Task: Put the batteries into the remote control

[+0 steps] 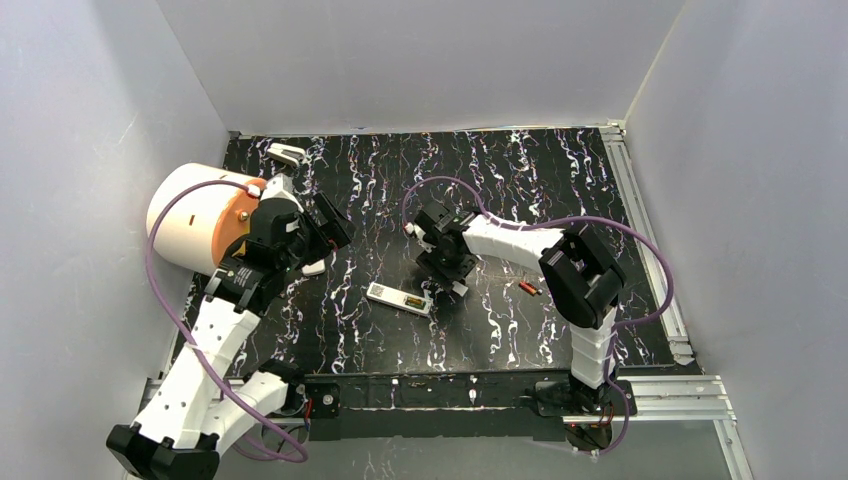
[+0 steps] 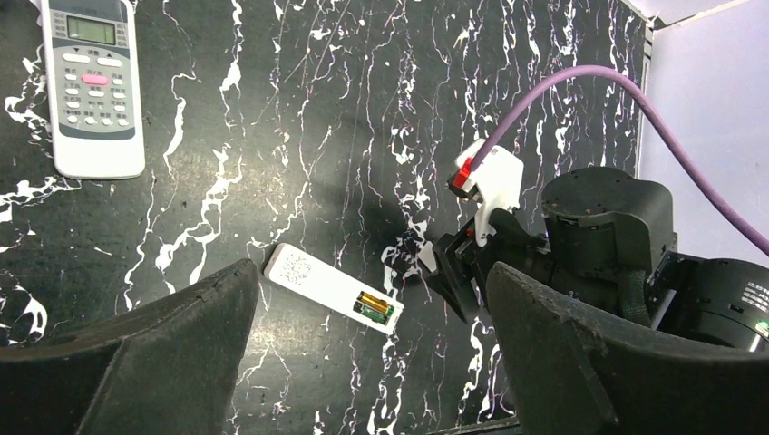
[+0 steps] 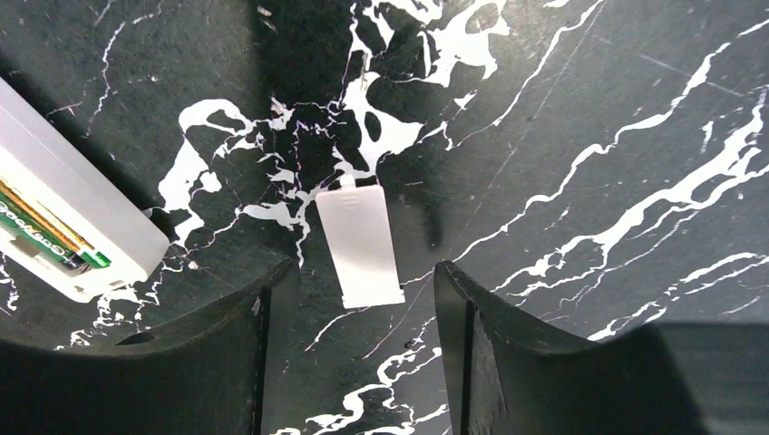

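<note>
Top external view: the table carries the open remote. Right arm reaches in low, right fingers apart, straddling the loose cover just right of the remote. Left arm is raised left of the remote, left fingers apart. Two batteries sit in the compartment; a spare battery lies farther right. Judged: loading mostly done, cover not yet refitted.

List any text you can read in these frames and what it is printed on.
On the grey remote: button labels too small to read.
On the white remote: dark printed patch, blurred.
On the green label in its open compartment: lettering partly cut off, unreadable.
Nothing legible elsewhere.
</note>
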Controlling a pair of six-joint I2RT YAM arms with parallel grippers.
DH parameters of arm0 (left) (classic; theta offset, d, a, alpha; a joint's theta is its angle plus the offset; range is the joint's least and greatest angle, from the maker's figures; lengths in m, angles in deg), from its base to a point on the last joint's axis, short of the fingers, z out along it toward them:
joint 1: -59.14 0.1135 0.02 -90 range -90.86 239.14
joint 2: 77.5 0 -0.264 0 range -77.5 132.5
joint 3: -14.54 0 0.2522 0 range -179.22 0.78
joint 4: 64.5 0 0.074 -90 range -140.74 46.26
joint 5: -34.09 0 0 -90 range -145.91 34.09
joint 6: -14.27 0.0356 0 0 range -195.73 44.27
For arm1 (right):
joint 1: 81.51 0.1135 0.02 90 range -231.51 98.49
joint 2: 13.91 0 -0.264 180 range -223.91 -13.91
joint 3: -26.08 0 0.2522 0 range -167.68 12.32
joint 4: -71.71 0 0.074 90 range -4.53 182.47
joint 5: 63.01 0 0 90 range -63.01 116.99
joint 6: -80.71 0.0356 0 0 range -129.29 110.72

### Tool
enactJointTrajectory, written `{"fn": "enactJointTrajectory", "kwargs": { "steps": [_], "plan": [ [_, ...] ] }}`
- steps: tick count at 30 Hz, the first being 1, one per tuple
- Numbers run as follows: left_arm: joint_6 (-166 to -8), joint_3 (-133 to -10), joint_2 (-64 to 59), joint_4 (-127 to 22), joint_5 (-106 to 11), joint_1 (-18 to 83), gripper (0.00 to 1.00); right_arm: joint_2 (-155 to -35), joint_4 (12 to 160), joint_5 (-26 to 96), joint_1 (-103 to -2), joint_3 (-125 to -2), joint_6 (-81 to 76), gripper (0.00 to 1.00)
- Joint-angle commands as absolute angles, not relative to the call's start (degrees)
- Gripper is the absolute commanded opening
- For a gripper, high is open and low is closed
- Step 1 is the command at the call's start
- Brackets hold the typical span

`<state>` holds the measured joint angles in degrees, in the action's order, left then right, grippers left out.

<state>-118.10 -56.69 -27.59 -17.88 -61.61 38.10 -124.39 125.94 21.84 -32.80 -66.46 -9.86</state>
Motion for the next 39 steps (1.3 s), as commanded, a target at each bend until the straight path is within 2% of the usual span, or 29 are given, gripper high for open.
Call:
{"fn": "enactJointTrajectory", "kwargs": {
  "steps": [1, 5, 11, 18, 25, 35, 39],
  "plan": [
    [-117.6, -56.0, -27.2, -18.9, -59.6, 38.6, 0.94, -125.2, 125.6, 23.8, -33.3, -65.3, -12.1, 0.63],
    [-117.6, -56.0, -26.9, -19.0, -59.3, 38.5, 0.93, -126.6, 125.9, 25.7, -33.8, -65.2, -12.6, 0.57],
    [-117.3, -55.9, -26.9, -18.9, -59.0, 38.5, 0.93, -128.2, 126.9, 26.5, -34.2, -64.9, -13.5, 0.54],
    [-117.9, -54.4, -25.7, -19.2, -56.0, 38.6, 0.93, -130.2, 126.8, 24.0, -34.2, -64.8, -12.6, 0.37],
    [-121.9, -43.7, -24.5, -26.7, -49.5, 38.6, 0.81, -129.1, 124.5, 20.8, -32.7, -62.9, -12.4, 0.33],
    [-124.4, -38.5, -14.7, -38.4, -35.0, 38.5, 0.81, -122.6, 122.6, 23.9, -32.8, -61.9, -12.5, 0.32],
    [-125.7, -36.7, -8.3, -45.6, -28.3, 38.5, 0.74, -120.8, 122.5, 25.0, -33.0, -61.6, -12.9, 0.32]
  ]
}}
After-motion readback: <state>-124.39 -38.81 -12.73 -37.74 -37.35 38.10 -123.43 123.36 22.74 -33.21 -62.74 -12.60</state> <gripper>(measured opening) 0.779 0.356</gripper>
